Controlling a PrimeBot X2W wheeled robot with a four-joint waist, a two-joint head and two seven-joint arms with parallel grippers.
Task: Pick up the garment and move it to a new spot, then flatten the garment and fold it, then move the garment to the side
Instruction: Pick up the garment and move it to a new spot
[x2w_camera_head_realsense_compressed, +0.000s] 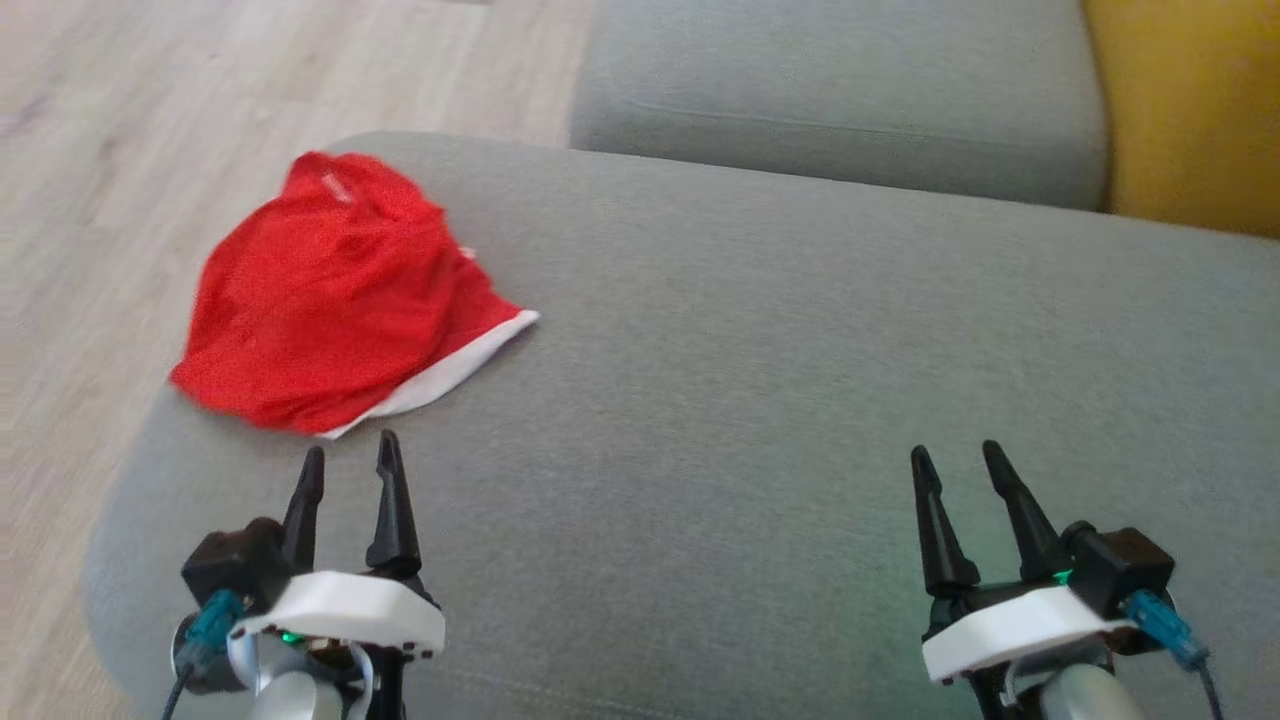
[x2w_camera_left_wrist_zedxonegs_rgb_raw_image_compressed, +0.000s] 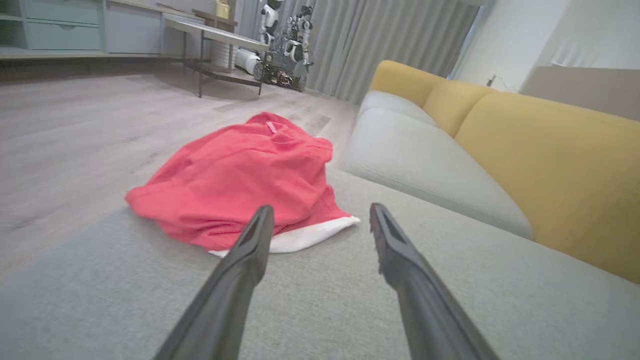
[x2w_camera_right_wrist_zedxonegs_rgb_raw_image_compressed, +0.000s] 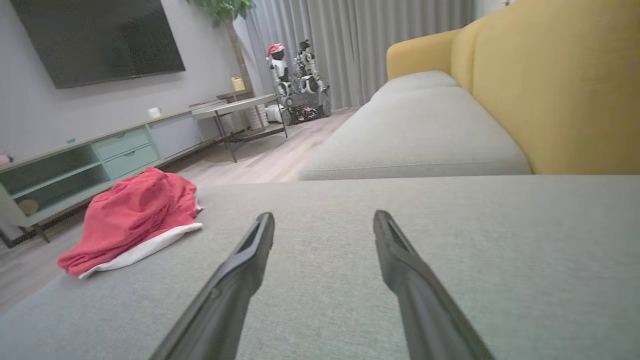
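The red garment (x2w_camera_head_realsense_compressed: 330, 300) lies bunched at the far left of the grey sofa cushion (x2w_camera_head_realsense_compressed: 760, 400), by its edge. I judge it light, soft and limp, best pinched at a raised fold or the white hem (x2w_camera_head_realsense_compressed: 450, 375) on its near side. My left hand (x2w_camera_head_realsense_compressed: 350, 452) sits just short of it, my right hand (x2w_camera_head_realsense_compressed: 955, 452) well off right, both spread wide and empty.

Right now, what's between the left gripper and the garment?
Only a narrow strip of bare cushion, seen in the head view, separates the left gripper from the garment.
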